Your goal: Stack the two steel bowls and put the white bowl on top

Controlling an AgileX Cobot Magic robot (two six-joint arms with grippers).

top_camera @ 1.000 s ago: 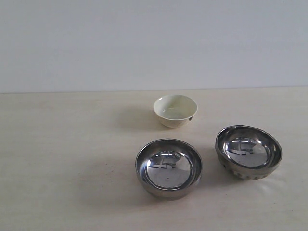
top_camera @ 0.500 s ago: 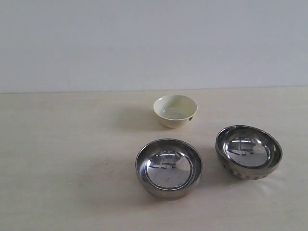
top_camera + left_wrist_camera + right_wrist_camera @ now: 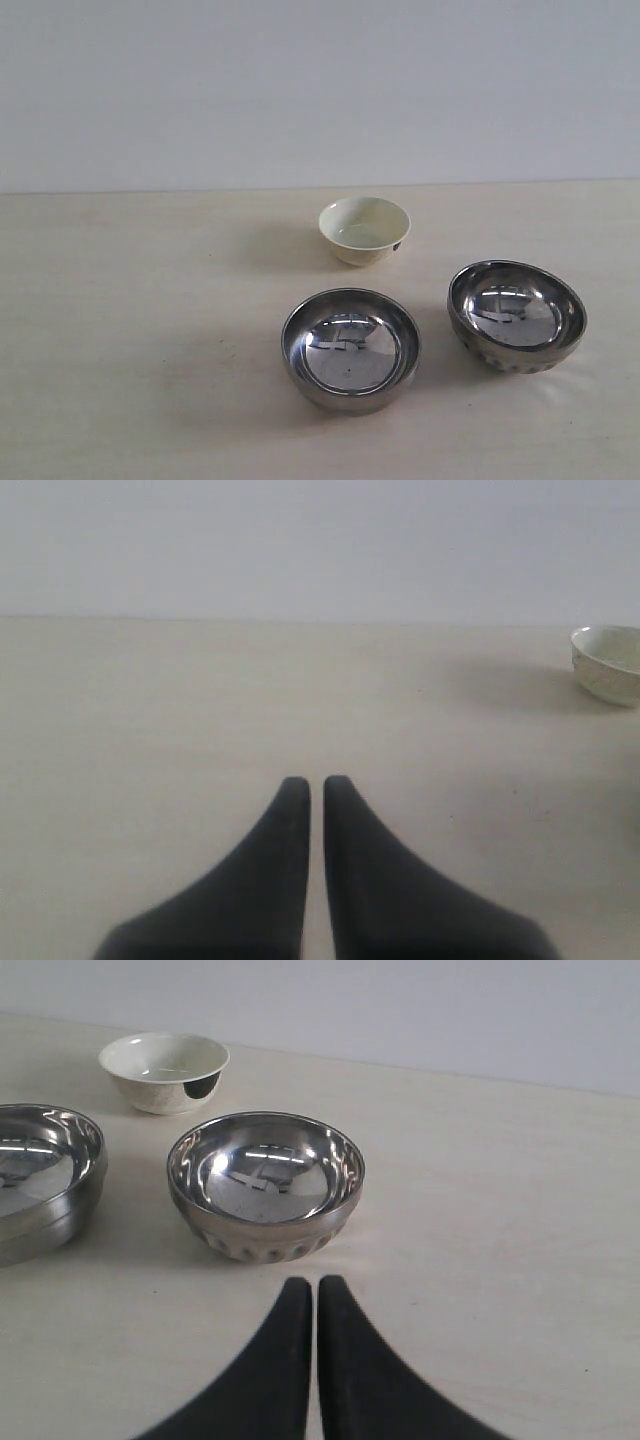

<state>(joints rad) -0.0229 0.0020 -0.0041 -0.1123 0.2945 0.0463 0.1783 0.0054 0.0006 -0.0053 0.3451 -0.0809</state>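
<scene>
1. Nothing has moved since the earlier frames. All three bowls sit where they sat, and no arm enters the exterior view.
2. The left hand [image 3: 312, 780] is pressed together and empty over bare surface [image 3: 150, 700]. The right hand [image 3: 305, 1282] is also pressed together and holds nothing, with the dimpled steel bowl [image 3: 265, 1182] just ahead of it.
3. In the exterior view that bowl stands at lower right, the smooth steel bowl [image 3: 350, 348] at lower centre, and the white bowl [image 3: 364, 229] above it near centre. All three are upright and apart.
4. The steel bowls look light, stiff and slippery, so a pinch across the rim wall suits them. The white bowl is probably brittle, so its rim wants a gentle grip.
</scene>
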